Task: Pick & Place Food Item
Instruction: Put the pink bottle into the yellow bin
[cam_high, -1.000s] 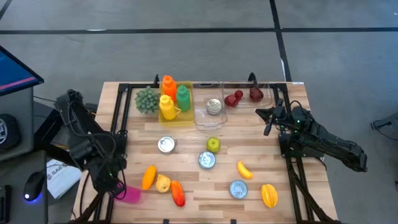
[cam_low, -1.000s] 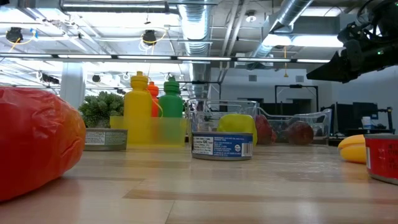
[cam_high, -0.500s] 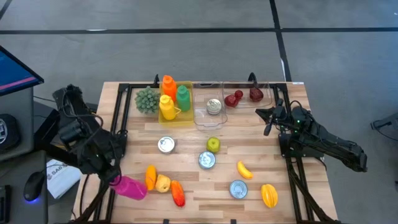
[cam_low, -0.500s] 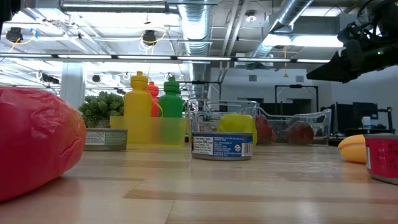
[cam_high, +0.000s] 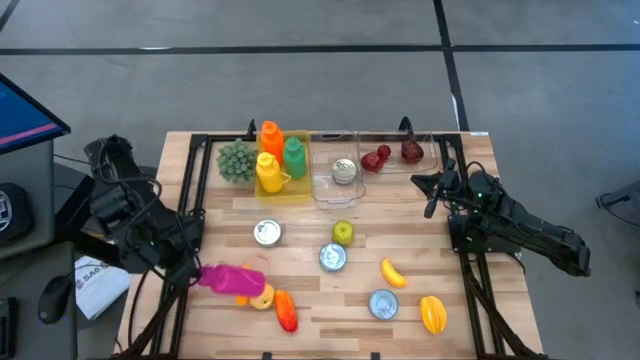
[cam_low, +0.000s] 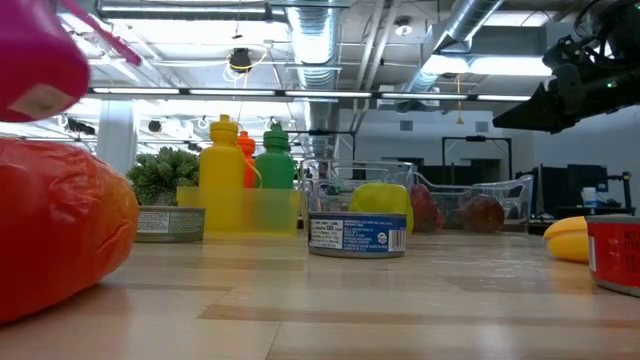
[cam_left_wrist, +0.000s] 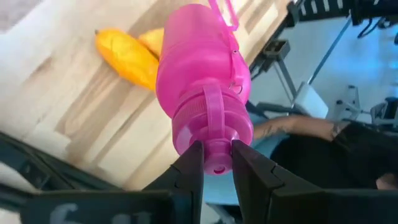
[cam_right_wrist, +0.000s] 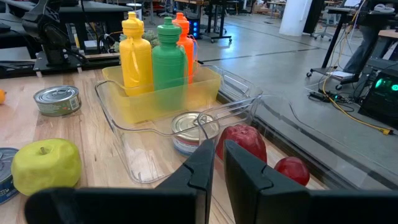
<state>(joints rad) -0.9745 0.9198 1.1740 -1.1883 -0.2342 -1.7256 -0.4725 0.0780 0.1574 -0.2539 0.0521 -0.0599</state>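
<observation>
My left gripper (cam_high: 196, 274) is shut on a pink bottle (cam_high: 232, 280) near the table's front left. The bottle (cam_left_wrist: 202, 68) hangs in the air over an orange carrot-like piece (cam_left_wrist: 124, 57) and a yellow fruit (cam_high: 262, 296). In the low view its pink body (cam_low: 35, 55) fills the top left corner. A red pepper (cam_high: 286, 311) lies beside the fruit. My right gripper (cam_high: 430, 200) stands shut at the right side, above the table, holding nothing. My left gripper pinches the pink bottle's small spout (cam_left_wrist: 216, 154) at the cap end between its two fingers (cam_left_wrist: 189, 169). The fingers slant down from the table's left side and close on the bottle's cap end only. The bottle is lifted clear and sticks out toward the table's right, roughly level.
A yellow tray (cam_high: 290, 188) at the back holds yellow, green and orange bottles. Clear bins (cam_high: 322, 185) beside it hold a can and red fruits (cam_high: 412, 151). A green apple (cam_high: 342, 232), several cans, a yellow banana (cam_high: 393, 273) and a yellow pepper (cam_high: 432, 313) lie mid-table.
My left gripper has risen and gone toward the table's right and far edge, turning at the wrist. The pink bottle has swung with it from the front left corner to above the carrot and yellow fruit, now stretched toward the right, and has entered the low view.
</observation>
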